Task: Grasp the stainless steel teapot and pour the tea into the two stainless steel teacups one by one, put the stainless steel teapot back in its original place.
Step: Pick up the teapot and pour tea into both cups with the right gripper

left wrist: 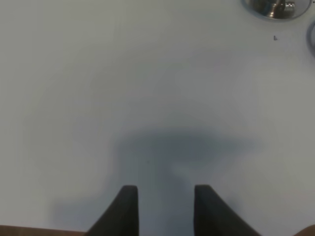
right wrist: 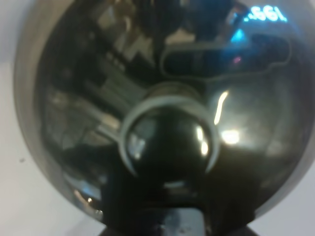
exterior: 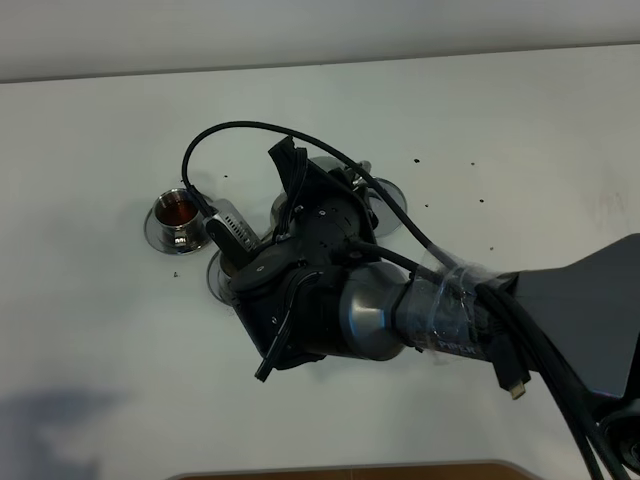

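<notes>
The stainless steel teapot (right wrist: 162,98) fills the right wrist view, lid and knob (right wrist: 167,140) facing the camera. My right gripper (right wrist: 172,221) looks shut on it at the frame's lower edge. In the high view my right arm's wrist (exterior: 300,270) reaches to the table's middle and hides the teapot. One teacup (exterior: 178,212) on its saucer holds reddish tea, left of the wrist. The second teacup's saucer edge (exterior: 213,280) shows under the wrist. A bare round saucer (exterior: 390,208), the original place, shows behind the arm. My left gripper (left wrist: 165,206) is open over bare table.
The table (exterior: 100,330) is white with a few dark specks (exterior: 415,160). A black cable (exterior: 240,128) loops above the right wrist. A cup's saucer (left wrist: 275,7) shows at the edge of the left wrist view. A brown strip (exterior: 350,470) runs along the table's front edge.
</notes>
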Motion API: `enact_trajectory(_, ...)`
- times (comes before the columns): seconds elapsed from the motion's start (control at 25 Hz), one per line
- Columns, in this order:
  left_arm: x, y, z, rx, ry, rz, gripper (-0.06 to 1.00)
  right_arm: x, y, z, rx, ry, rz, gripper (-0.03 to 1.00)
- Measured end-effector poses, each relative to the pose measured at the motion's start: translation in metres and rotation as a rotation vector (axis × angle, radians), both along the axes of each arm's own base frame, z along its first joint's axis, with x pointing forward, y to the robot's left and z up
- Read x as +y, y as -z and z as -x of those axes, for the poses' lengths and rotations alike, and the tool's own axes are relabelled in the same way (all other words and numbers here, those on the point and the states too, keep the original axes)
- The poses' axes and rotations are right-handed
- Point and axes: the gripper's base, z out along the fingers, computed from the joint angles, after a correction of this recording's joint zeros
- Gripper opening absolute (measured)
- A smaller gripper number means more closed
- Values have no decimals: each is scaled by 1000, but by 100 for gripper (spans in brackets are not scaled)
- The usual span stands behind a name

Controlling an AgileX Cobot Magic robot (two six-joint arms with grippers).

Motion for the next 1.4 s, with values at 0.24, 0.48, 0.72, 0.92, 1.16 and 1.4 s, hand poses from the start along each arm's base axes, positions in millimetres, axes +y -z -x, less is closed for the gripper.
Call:
enact_trajectory(0.24, 0, 0, 0, 0, 0, 0, 32, 0, -4, -2, -40, -28, 51, 19)
enact_trajectory(0.48, 0, 0, 0, 0, 0, 0, 32, 2, -7, -4, -76, -61, 75, 19)
enact_trajectory(0.72, 0, 0, 0, 0, 0, 0, 32, 2, -8, -4, -83, -74, 96, 19)
enact_trajectory(0.92, 0, 0, 0, 0, 0, 0, 32, 2, -8, -4, -80, -85, 119, 19)
enact_trajectory(1.16, 0, 0, 0, 0, 1, -1, 32, 4, -10, -5, -107, -111, 137, 19)
enact_trajectory(1.4, 0, 0, 0, 0, 1, -1, 32, 5, -11, -6, -109, -127, 150, 19)
